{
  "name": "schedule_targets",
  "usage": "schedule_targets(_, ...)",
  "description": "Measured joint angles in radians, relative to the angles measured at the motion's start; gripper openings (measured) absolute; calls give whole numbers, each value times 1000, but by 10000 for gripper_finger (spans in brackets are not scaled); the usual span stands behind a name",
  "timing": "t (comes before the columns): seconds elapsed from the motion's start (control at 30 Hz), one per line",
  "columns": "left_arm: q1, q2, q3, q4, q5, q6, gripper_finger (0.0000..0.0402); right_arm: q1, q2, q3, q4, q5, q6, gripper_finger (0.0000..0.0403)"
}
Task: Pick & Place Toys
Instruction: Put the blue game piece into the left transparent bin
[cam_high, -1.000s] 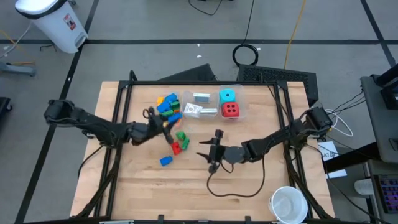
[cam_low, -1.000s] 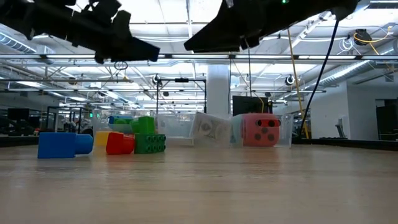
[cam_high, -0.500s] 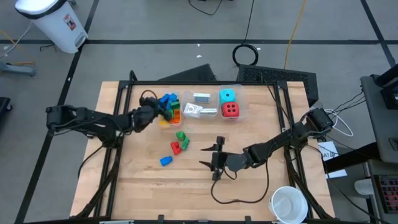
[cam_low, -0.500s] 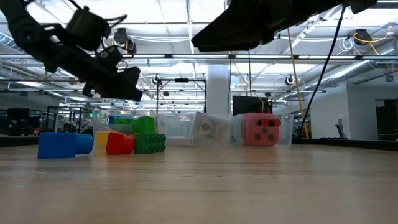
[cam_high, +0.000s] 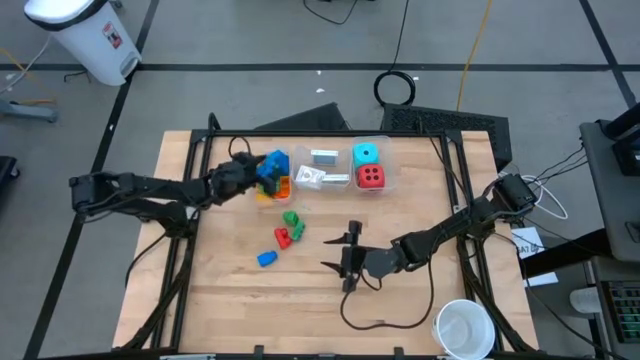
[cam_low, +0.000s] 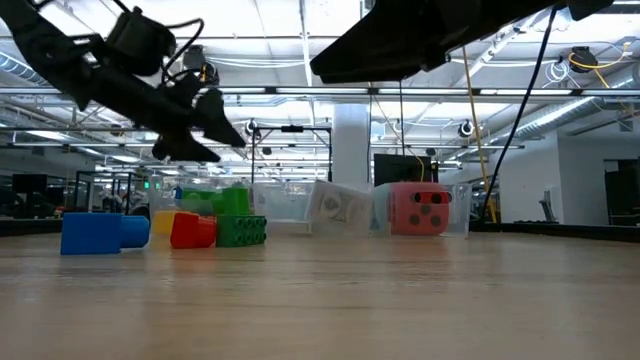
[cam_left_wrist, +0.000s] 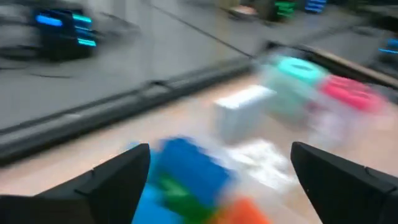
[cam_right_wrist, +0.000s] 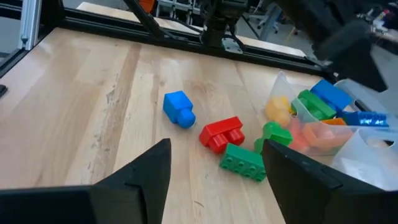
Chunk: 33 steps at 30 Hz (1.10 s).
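hovering over the left-hand clear bin (cam_high: 272, 190) at the far side of the counter (cam_high: 420, 310), the left tool (cam_high: 252, 172) has its fingers spread wide with nothing between them; the pile of bricks (cam_high: 271, 171) sits directly beneath it, blue on top, green and orange under that. the right tool (cam_high: 346, 257) hangs low over the middle of the counter, fingers partly apart and empty, pointing toward the four loose bricks.

those four lie close together on the bare wood, left of the right tool: two green bricks (cam_high: 291, 219) farthest, a red brick (cam_high: 283, 237) touching or nearly touching one of them, and a blue brick (cam_high: 266, 259) a little apart, nearer and to the left.

the likely trouble is the red and green bricks. they sit so tight that fingers closing on one could shove or tip another, or catch two and drop one on the way. the heaped bin is a second risk: the pile rises to about the rim, so another brick let go on top may roll off onto the counter.

next to it on the right, a second clear bin (cam_high: 392, 178) holds white cards (cam_high: 323, 157), and a third holds a cyan die (cam_high: 366, 154) and a red die (cam_high: 370, 177). a white cup (cam_high: 464, 328) stands at the near right corner, well clear of the work. the left arm stretching across the left side could crowd the right one if both go for the same bricks.
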<state>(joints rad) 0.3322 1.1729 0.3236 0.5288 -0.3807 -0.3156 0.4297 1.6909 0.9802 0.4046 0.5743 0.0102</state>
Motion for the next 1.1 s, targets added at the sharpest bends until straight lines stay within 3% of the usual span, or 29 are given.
schedule_targets(0.23,-163,-194,0,-237,408,-88,373,-10,0,0,2,0,-96,222)
schedule_targets(0.33,-311,-232,0,-331,464,-89,363,-23,0,0,4,-1,-108,222)
schedule_targets(0.4,-433,-240,0,-394,401,-98,358,-31,0,0,15,-2,-109,222)
schedule_targets(0.5,-609,-224,0,-498,213,-108,351,-38,0,0,30,-2,-108,221)
schedule_targets(0.6,-751,-189,0,-587,18,-200,345,-37,0,0,42,-3,-108,220)
schedule_targets(0.67,-828,-167,0,-607,-54,-273,339,-37,0,0,41,-3,-108,220)
schedule_targets(0.87,-987,-40,0,-556,-184,-379,320,-37,0,0,48,-3,-102,219)
schedule_targets(1.1,-1022,148,0,-463,-203,-505,300,-35,0,0,48,-3,-91,212)
